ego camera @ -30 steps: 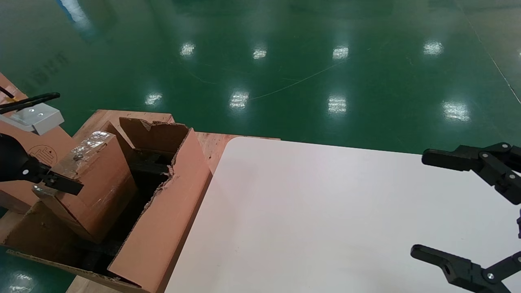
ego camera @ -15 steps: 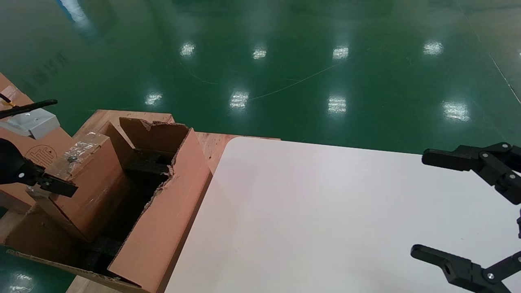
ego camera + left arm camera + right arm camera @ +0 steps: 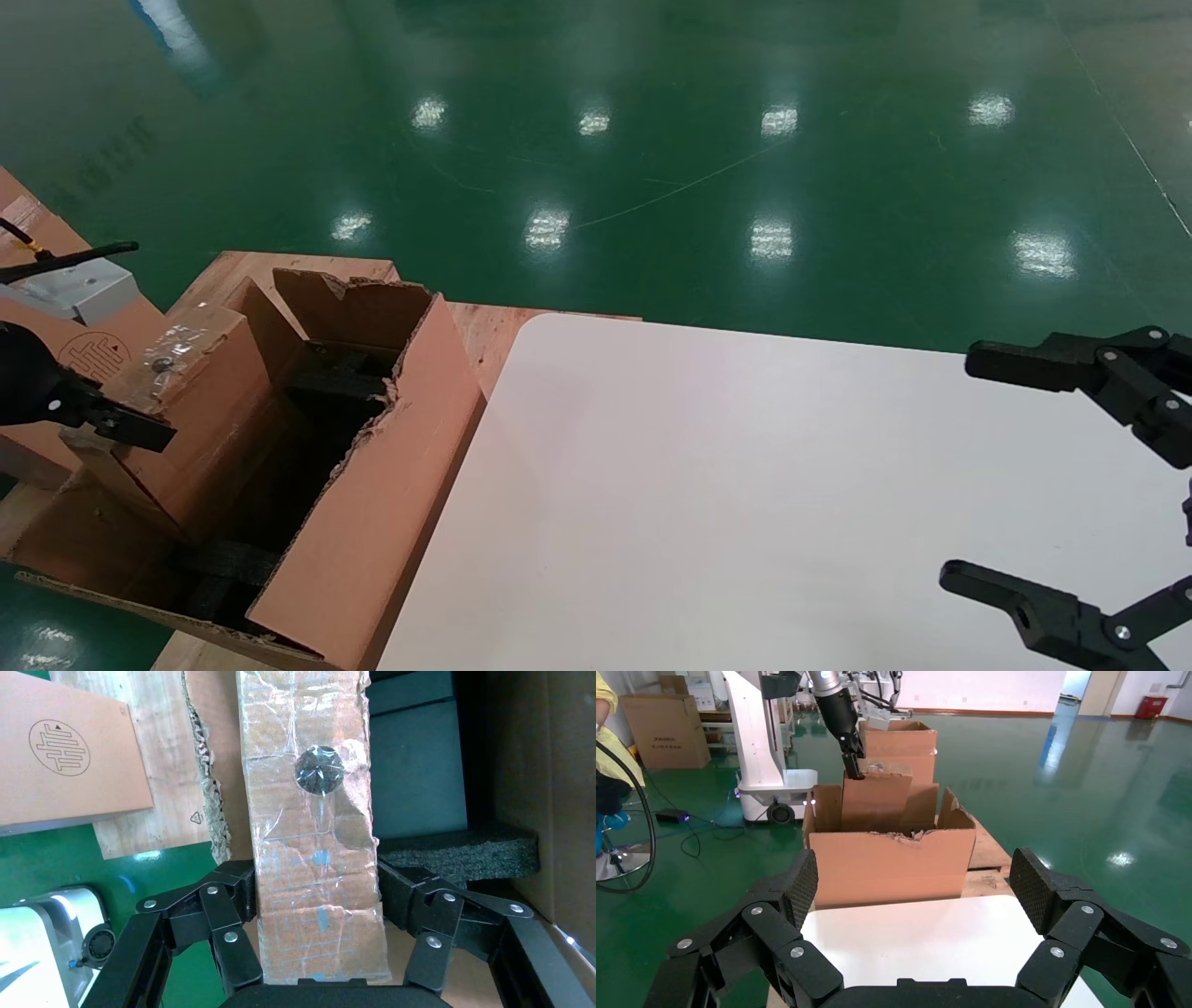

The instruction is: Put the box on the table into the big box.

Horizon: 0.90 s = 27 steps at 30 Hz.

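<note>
My left gripper (image 3: 112, 424) is shut on the box (image 3: 200, 410), a small brown box with shiny tape on top. It holds the box tilted, with its lower part inside the big box (image 3: 372, 503), a torn-edged carton left of the table (image 3: 745, 513). In the left wrist view the fingers (image 3: 235, 903) press both sides of the taped box (image 3: 313, 811). My right gripper (image 3: 959, 466) is open and empty above the table's right side. The right wrist view shows the right gripper (image 3: 912, 881) open, the carton (image 3: 891, 864) and the small box (image 3: 876, 801) beyond.
The carton stands on a wooden pallet (image 3: 480, 326) on the green floor. Black foam (image 3: 457, 853) and dark blocks lie inside it. Another carton with a round logo (image 3: 70, 748) and a grey device (image 3: 70, 280) are at the far left.
My left gripper has carried the small box a little left and lower into the carton. The right arm has not moved.
</note>
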{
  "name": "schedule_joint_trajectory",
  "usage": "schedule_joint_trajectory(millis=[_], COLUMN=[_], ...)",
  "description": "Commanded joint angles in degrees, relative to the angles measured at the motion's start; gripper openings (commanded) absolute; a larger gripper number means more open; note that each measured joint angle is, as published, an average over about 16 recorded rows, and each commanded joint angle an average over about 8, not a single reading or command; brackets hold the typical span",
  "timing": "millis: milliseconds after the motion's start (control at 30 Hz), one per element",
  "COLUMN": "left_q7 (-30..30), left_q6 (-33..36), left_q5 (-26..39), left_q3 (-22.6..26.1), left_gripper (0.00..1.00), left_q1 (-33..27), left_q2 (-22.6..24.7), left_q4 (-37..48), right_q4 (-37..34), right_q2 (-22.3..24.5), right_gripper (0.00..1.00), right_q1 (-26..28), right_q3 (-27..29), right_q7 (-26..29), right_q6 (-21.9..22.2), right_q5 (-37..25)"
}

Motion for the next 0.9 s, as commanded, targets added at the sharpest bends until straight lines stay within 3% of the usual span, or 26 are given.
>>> schedule_joint_trajectory(millis=[33,900], left_q7=[0.0,-2.3], left_q6=[-0.5,-7.6], left_q5=[0.2,3.1], left_q3=[0.1,1.7], left_gripper=[0.0,0.0], left_q1=[0.4,5.3], left_q2=[0.0,-0.4], left_q4=[0.0,1.1], right_q4=[0.0,0.0], right_q2=[0.0,0.0], right_gripper=[1.0,1.0], right_q1=[0.0,0.0], right_q3=[0.0,-0.1], right_q7=[0.0,0.0], right_q6=[0.0,0.0], right_q5=[0.0,0.1])
